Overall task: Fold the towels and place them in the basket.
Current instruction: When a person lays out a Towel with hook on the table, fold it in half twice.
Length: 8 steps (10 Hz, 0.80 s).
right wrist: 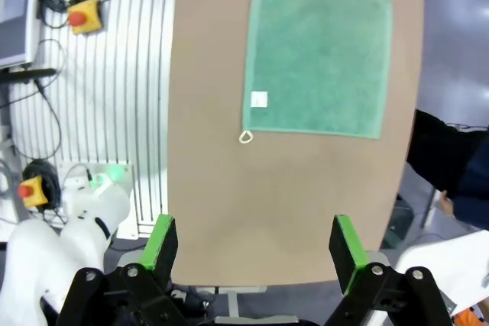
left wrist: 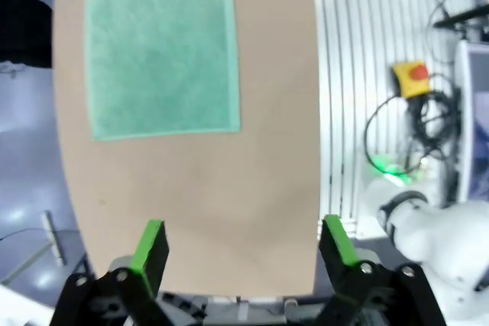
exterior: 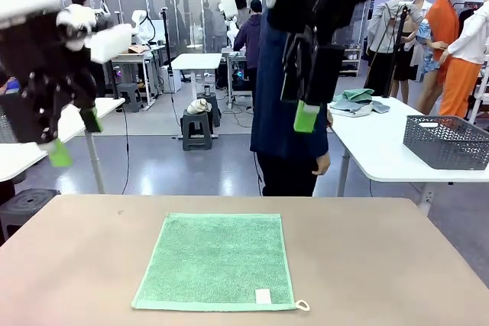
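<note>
The mid-green terry towel (exterior: 218,261) lies flat and unfolded, centred on the brown desk (exterior: 367,265). The left claw (left wrist: 243,225) and right claw (right wrist: 253,223) hang wide and empty above. Folding and placing it in the dark grey lattice basket (exterior: 447,141), far right, are both still to do.

A mid-green, roughly square terry hand towel (exterior: 218,261) lies spread flat and unfolded at the lower centre of the front view, on a tan tabletop (exterior: 382,265). Its small white label (exterior: 263,296) and pale corner loop (exterior: 302,305) sit at the lower right corner, the loop sticking out past the hem. Seen from above in the wrist views, the same towel (left wrist: 160,51) (right wrist: 321,62) fills the upper part of each frame, while a dark grey rectangular plastic basket with lattice sides (exterior: 447,141) stands upright at the right edge of the front view, on a separate white table (exterior: 374,150).
</note>
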Motion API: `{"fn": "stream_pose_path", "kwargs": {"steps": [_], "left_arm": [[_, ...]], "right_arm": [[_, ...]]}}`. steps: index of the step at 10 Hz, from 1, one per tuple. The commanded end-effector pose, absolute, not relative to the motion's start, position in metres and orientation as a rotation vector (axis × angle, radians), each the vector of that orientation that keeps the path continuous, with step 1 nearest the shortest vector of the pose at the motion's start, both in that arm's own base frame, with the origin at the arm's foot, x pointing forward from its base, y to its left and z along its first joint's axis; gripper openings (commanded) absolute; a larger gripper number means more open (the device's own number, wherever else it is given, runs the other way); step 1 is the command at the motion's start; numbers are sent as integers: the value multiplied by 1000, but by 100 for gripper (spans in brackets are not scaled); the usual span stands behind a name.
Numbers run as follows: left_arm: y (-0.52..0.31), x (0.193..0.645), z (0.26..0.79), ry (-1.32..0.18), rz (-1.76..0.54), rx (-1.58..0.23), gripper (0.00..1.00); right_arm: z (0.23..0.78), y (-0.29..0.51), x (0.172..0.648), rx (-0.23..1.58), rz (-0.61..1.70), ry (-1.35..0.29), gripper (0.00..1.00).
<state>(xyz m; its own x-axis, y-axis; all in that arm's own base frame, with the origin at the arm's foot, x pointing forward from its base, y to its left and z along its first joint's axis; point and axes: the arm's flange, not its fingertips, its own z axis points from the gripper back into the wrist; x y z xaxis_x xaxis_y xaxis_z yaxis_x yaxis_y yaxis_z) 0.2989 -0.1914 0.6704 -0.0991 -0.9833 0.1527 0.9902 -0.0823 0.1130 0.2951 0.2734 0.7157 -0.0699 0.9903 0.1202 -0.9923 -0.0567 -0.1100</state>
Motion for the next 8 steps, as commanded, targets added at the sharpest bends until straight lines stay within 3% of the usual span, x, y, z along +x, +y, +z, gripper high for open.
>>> {"fn": "stream_pose_path", "kwargs": {"steps": [1, 3, 6, 8], "left_arm": [[-181, 289, 654, -169, -1702, 22, 100], [-186, 288, 638, -111, -1691, 56, 100], [-184, 291, 644, -125, -1627, 69, 100], [-186, 292, 636, -113, -1689, 30, 100]], "right_arm": [[700, 268, 294, -5, 1681, -110, 100], [678, 279, 296, -15, 1687, -38, 100], [672, 277, 298, -27, 1606, -87, 100], [668, 284, 296, 6, 1670, -38, 100]]}}
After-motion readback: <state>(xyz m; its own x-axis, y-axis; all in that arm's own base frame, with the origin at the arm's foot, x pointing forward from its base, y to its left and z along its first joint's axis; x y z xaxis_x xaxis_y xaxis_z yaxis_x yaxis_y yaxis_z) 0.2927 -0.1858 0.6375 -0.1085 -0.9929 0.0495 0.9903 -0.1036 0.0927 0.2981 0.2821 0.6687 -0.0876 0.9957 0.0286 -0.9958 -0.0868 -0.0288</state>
